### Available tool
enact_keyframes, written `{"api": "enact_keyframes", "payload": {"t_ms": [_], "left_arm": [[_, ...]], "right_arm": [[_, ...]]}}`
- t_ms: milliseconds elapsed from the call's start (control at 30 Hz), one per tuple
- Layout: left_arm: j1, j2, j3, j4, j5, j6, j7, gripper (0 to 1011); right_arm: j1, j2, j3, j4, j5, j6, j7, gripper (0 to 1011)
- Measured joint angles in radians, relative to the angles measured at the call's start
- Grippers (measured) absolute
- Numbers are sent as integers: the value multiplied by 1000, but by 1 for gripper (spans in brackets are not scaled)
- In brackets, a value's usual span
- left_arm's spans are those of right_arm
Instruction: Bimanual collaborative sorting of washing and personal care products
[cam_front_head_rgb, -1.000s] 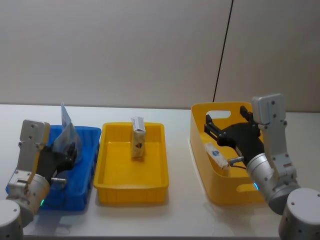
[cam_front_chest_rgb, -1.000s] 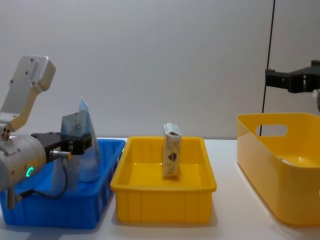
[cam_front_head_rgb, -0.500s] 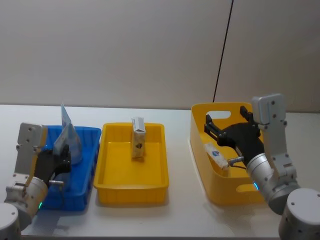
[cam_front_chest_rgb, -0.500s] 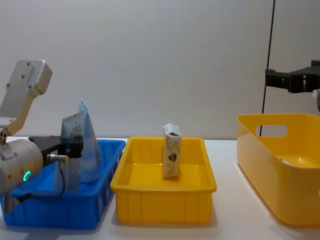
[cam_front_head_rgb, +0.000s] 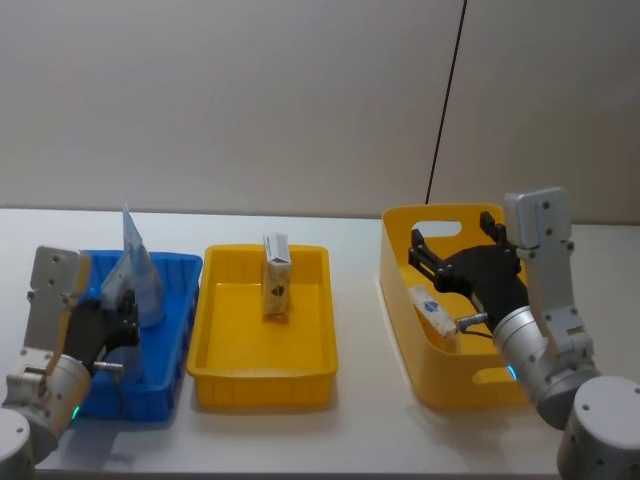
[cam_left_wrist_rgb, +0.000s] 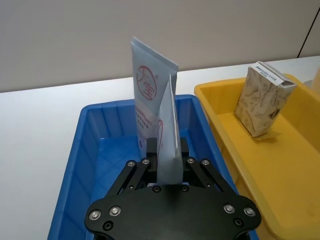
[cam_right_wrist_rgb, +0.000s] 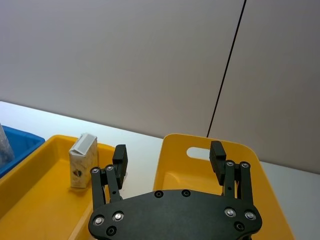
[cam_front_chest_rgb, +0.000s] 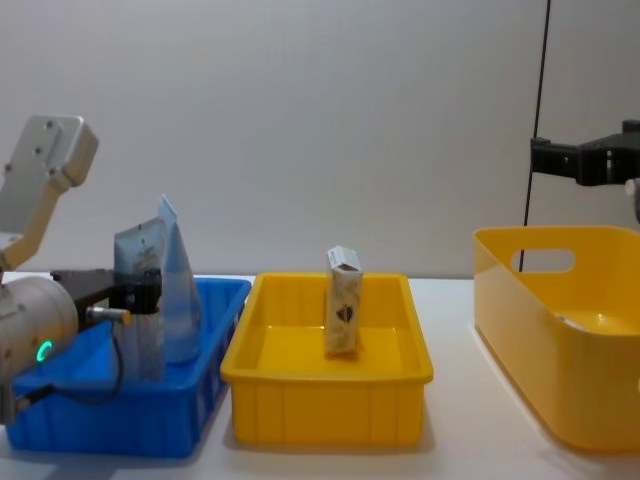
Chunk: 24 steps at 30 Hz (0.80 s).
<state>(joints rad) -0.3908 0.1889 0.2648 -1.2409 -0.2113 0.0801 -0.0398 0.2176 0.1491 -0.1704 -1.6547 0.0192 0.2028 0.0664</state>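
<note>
Two pale blue-grey tubes stand in the blue bin (cam_front_head_rgb: 172, 264). My left gripper (cam_front_head_rgb: 122, 306) is low in that bin, shut on the nearer tube (cam_left_wrist_rgb: 169, 135), which stands upright between its fingers (cam_front_chest_rgb: 148, 292). The other tube (cam_left_wrist_rgb: 145, 95) stands just behind it. A cream carton (cam_front_head_rgb: 277, 277) with a dark logo stands upright in the yellow tray (cam_front_head_rgb: 265, 385). My right gripper (cam_right_wrist_rgb: 168, 150) hangs open above the tall yellow basket (cam_front_head_rgb: 420, 380), with nothing between its fingers. A white pack (cam_front_head_rgb: 432, 310) leans inside that basket.
The blue bin (cam_front_chest_rgb: 210, 400), yellow tray (cam_front_chest_rgb: 325, 405) and yellow basket (cam_front_chest_rgb: 560, 360) stand in a row on the white table. A dark seam runs down the wall behind the basket. Bare table lies in front of and behind the bins.
My left arm has moved slightly left, and the nearer tube shifted left with it inside the blue bin. The right arm has not moved.
</note>
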Motion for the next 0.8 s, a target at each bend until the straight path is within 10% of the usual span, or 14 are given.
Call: {"api": "enact_keyframes", "payload": {"t_ms": [800], "left_arm": [[6, 13, -5, -154, 33, -2, -28, 202]], "right_arm": [[0, 0, 0, 0, 0, 0, 0, 1004]]}}
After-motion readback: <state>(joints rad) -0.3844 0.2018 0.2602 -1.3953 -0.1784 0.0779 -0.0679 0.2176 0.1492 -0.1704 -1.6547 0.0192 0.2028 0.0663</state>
